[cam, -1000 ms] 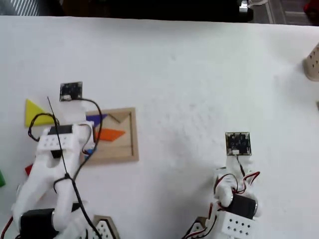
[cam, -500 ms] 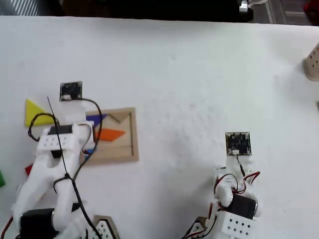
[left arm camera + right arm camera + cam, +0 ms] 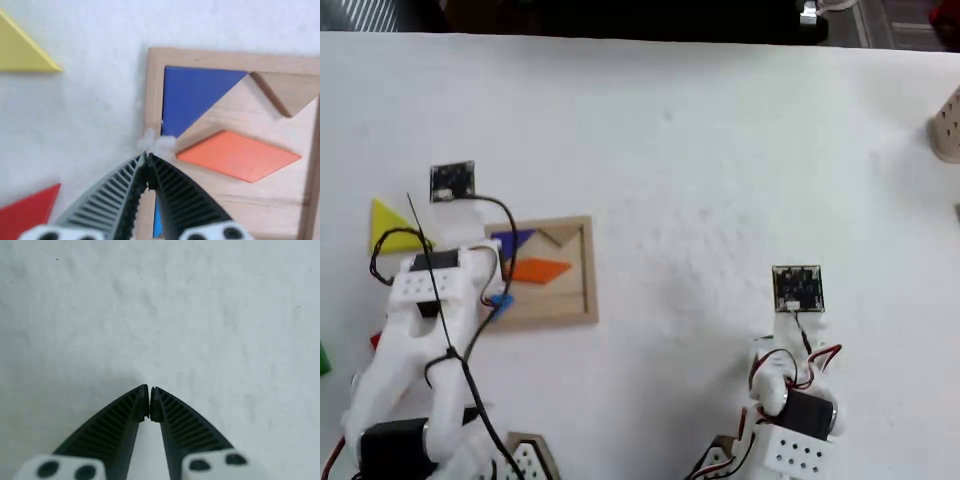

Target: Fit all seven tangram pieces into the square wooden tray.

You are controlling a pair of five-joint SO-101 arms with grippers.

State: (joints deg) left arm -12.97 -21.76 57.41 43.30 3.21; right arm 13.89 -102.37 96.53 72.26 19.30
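hovering at the wooden tray [image 3: 155, 85] rim, left tool [image 3: 146, 159] clenched — empty, right tool [image 3: 149, 390] clenched over white table [image 3: 210, 300]

Wooden tray [image 3: 591, 270] being occupied.
Blue triangle [image 3: 192, 97], orange parallelogram [image 3: 239, 155] being held flat inside; yellow triangle [image 3: 390, 225], red piece [image 3: 27, 215] being left outside.

The right hand [image 3: 149, 399] hangs over the white table [image 3: 165, 305]. Its 2 dark, ribbed fingers [image 3: 117, 427] are closed together and meet at their tips, with a thin slit between them just behind. Each finger ends in a pale mount with round holes. The table's surface looks faintly mottled, with a few tiny dark specks.
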